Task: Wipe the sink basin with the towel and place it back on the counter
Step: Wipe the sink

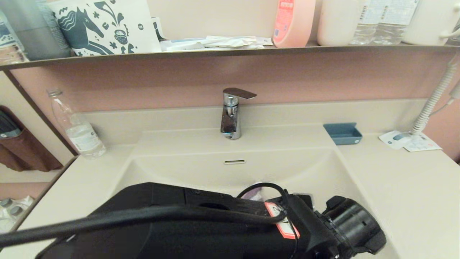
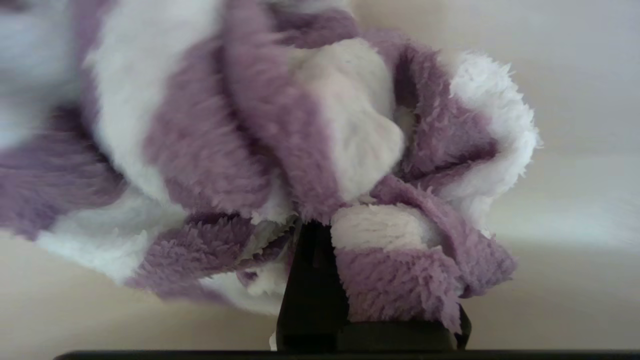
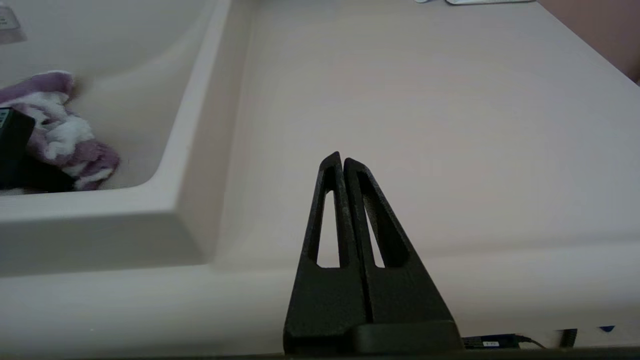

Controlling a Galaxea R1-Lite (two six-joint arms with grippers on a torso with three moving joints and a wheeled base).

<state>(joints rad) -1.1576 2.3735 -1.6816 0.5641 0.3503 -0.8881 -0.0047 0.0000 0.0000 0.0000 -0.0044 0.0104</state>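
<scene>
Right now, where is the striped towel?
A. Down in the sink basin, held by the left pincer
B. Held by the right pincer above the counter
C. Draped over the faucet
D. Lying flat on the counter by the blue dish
A: the towel sits bunched inside the sink basin, clamped in the left pincer; the right pincer is shut and empty over the counter.

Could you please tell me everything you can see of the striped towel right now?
The towel is a fluffy terry cloth in purple and white stripes, bunched into loose folds. It is down inside the sink basin, near its right wall, clamped by the left gripper. The head view shows only a sliver behind the left arm.
</scene>
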